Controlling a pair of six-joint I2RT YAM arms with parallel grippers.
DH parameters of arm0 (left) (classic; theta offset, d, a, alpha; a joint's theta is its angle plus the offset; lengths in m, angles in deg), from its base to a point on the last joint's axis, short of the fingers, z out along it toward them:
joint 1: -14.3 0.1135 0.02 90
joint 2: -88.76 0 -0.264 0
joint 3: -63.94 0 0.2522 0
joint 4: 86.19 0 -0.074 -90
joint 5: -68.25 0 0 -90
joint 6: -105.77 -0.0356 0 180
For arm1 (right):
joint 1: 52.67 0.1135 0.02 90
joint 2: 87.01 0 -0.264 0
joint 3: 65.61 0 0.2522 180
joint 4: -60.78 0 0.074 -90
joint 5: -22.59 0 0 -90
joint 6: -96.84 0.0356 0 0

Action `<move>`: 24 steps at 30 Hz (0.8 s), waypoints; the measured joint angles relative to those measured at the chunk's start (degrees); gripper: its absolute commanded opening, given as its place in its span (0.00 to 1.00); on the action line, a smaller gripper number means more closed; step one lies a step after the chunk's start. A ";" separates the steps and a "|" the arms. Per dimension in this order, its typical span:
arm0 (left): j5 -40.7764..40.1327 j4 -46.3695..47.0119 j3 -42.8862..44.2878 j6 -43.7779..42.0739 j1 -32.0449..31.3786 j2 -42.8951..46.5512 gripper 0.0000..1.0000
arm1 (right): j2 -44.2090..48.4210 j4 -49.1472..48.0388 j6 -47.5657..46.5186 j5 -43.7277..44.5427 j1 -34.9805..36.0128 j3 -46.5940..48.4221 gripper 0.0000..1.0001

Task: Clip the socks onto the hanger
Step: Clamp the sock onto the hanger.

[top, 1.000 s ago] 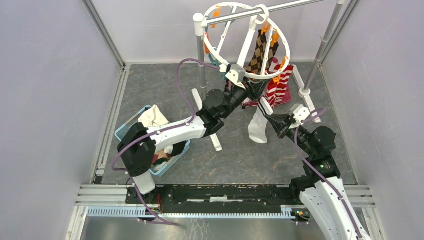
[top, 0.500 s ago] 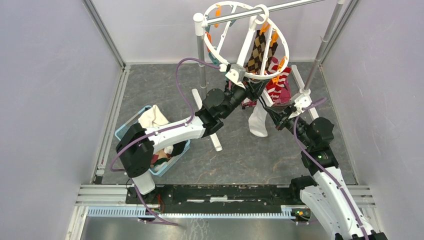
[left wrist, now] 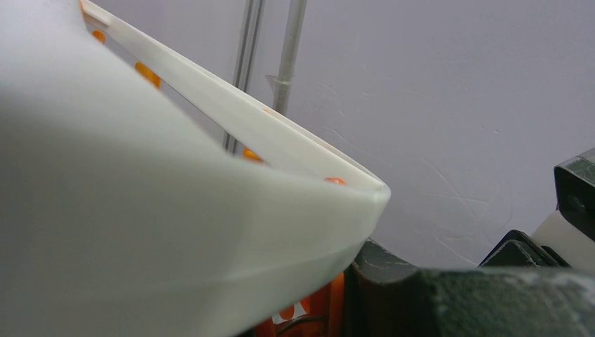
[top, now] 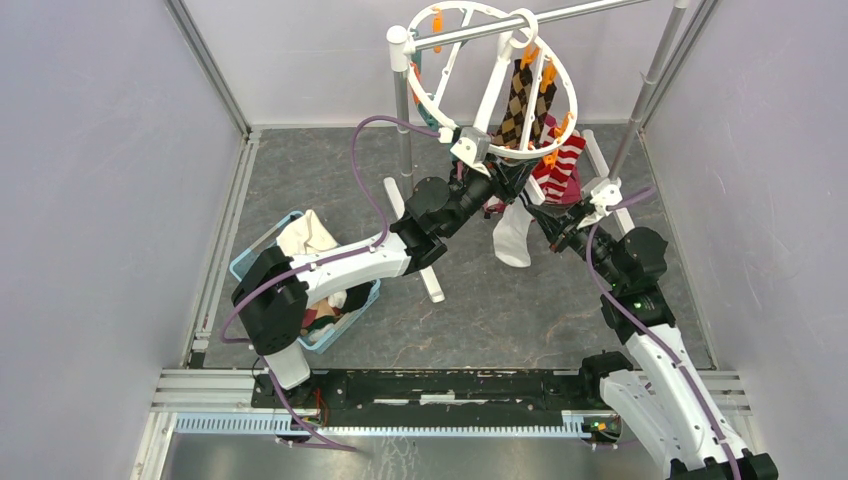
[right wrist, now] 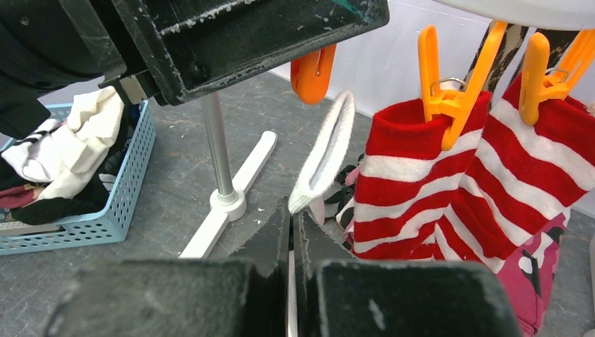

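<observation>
The hanger (top: 487,150), a round white ring, hangs from the rail, and its rim (left wrist: 210,182) fills the left wrist view. An argyle sock (top: 520,100) and red-and-white striped socks (right wrist: 421,175) hang from orange pins (right wrist: 449,91). Just under the ring's near rim, my left gripper (top: 508,178) is shut on an orange clothespin (left wrist: 319,312), which also shows below its black jaw as an orange clothespin (right wrist: 312,74) in the right wrist view. My right gripper (right wrist: 291,210) is shut on the cuff of a white sock (right wrist: 326,151). This white sock (top: 512,240) dangles below the hanger.
A blue basket (top: 262,262) with more clothes sits at the left beside the left arm. The silver rail (top: 560,15) rests on white-capped poles (top: 403,130) with white feet (right wrist: 231,182) on the grey floor. Pink camouflage cloth (right wrist: 533,281) lies behind the striped socks.
My right arm has stretched up and away, carrying the white sock higher and closer to the hanger's rim. The left arm has stayed in place on the clothespin.
</observation>
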 measured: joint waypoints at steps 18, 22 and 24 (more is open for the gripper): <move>-0.15 -0.42 0.22 1.60 0.00 0.00 0.02 | -2.10 -0.55 1.09 -0.24 0.28 0.46 0.00; -0.17 -0.48 0.26 1.70 0.00 0.00 0.02 | -2.25 -0.68 1.31 -0.33 0.39 0.46 0.00; -0.17 -0.52 0.28 1.77 0.00 0.00 0.02 | -2.38 -0.92 1.38 -0.42 0.46 0.57 0.00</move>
